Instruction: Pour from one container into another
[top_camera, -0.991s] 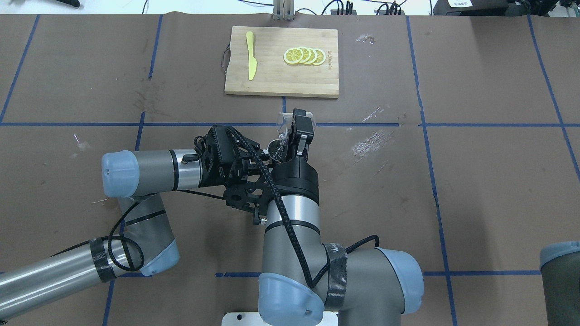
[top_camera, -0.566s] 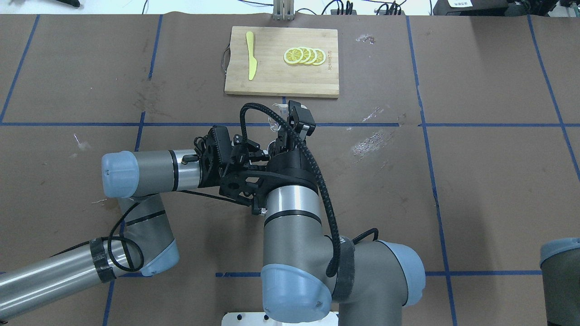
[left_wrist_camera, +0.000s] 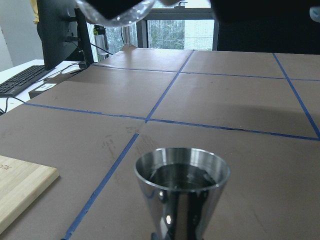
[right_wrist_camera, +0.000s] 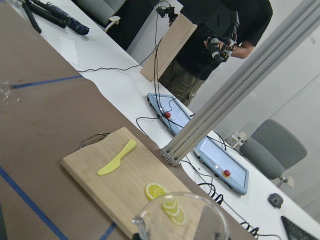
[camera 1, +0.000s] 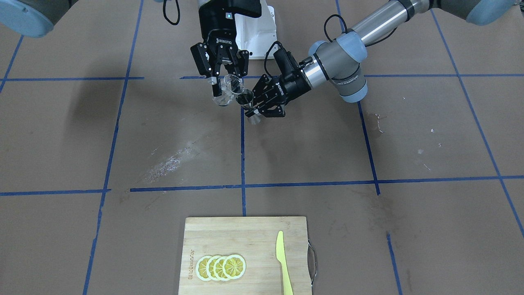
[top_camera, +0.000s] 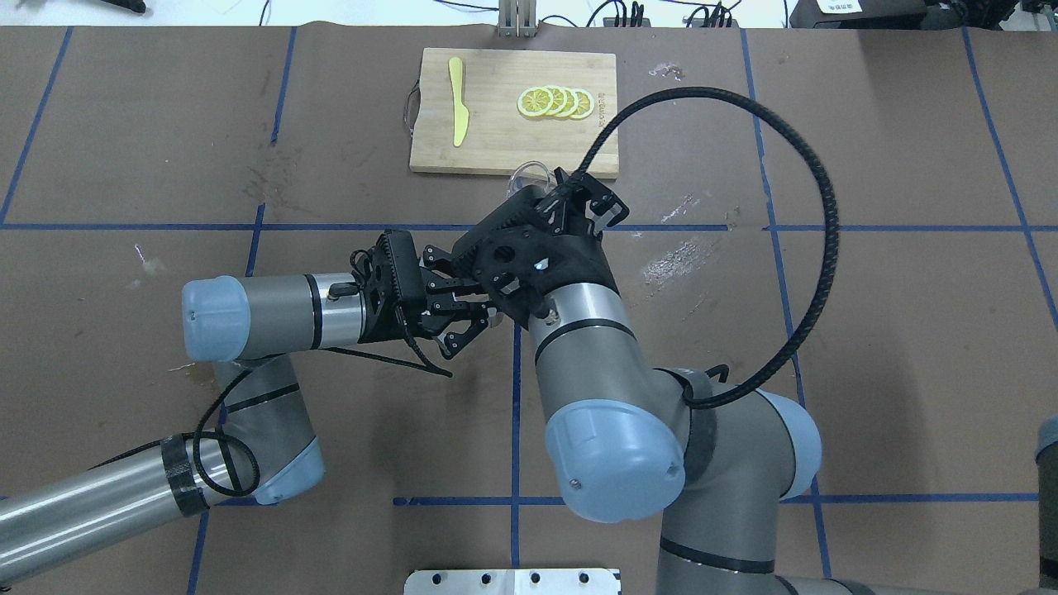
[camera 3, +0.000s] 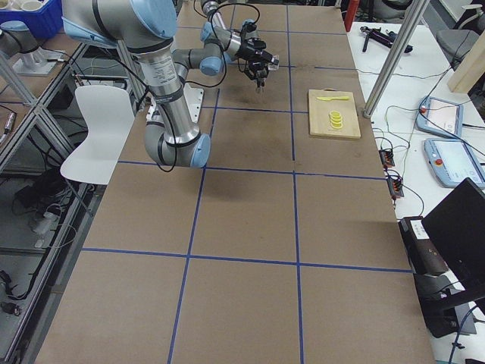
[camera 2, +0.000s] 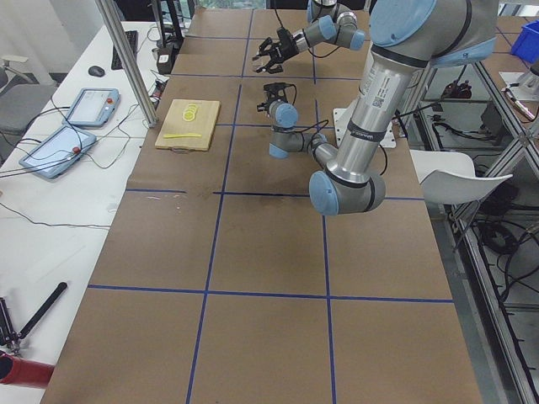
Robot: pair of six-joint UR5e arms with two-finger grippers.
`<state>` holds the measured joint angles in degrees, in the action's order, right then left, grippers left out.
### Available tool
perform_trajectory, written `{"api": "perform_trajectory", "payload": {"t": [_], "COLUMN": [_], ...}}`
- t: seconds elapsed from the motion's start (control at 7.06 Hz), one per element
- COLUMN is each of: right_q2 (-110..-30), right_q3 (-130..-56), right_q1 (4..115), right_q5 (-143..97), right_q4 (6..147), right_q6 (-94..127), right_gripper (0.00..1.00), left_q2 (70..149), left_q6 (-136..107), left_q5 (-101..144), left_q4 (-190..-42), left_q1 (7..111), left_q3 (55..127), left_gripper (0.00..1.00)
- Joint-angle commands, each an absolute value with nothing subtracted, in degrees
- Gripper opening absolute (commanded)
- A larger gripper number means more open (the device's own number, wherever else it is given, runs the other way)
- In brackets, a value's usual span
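Observation:
In the front-facing view my right gripper (camera 1: 226, 84) is shut on the clear glass cup (camera 1: 225, 96), which hangs tilted above the table. Just beside it stands the steel jigger (camera 1: 250, 110), with my left gripper (camera 1: 253, 107) shut on its narrow waist. From overhead only the cup's rim (top_camera: 529, 174) shows past the right wrist, and the jigger is hidden under that wrist. The left wrist view has the jigger's open mouth (left_wrist_camera: 182, 167) close up, with the cup's edge (left_wrist_camera: 115, 12) high at the upper left. The cup's rim (right_wrist_camera: 182, 212) fills the bottom of the right wrist view.
A bamboo cutting board (top_camera: 496, 140) lies at the far side with several lemon slices (top_camera: 554, 102) and a yellow plastic knife (top_camera: 457, 99). The right arm's black cable (top_camera: 818, 207) loops wide to the right. Brown paper with blue tape lines covers the table.
My right wrist has turned and kept the cup tilted close to the jigger's mouth. Its cable has swung out to the right. The left arm has stayed in place.

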<state>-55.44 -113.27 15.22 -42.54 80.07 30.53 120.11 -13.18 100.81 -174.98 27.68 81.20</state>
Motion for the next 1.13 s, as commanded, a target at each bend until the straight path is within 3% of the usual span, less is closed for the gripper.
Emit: {"api": "perform_trajectory", "payload": {"t": [0.0, 0.57, 0.99], "right_q2": [-62.19, -74.50, -86.80], "right_q3": [-115.66, -115.58, -115.49], "right_q1": [17.40, 18.54, 19.60], "right_q5": [-47.28, -47.20, -47.64], "right_q4": [73.07, 57.25, 42.06], "right_q6": [37.97, 39.81, 39.81], "right_gripper": [0.00, 0.00, 0.00], "left_q2": [119.97, 114.10, 99.63], "left_q6": [-13.36, -21.26, -27.57], "left_q5": [100.81, 100.81, 101.07], "left_q4": [-175.17, -175.17, -182.67], "left_q1": [28.03, 30.31, 33.92], "left_q3": [81.56, 88.23, 94.48], "left_gripper": [0.00, 0.00, 0.00]}}
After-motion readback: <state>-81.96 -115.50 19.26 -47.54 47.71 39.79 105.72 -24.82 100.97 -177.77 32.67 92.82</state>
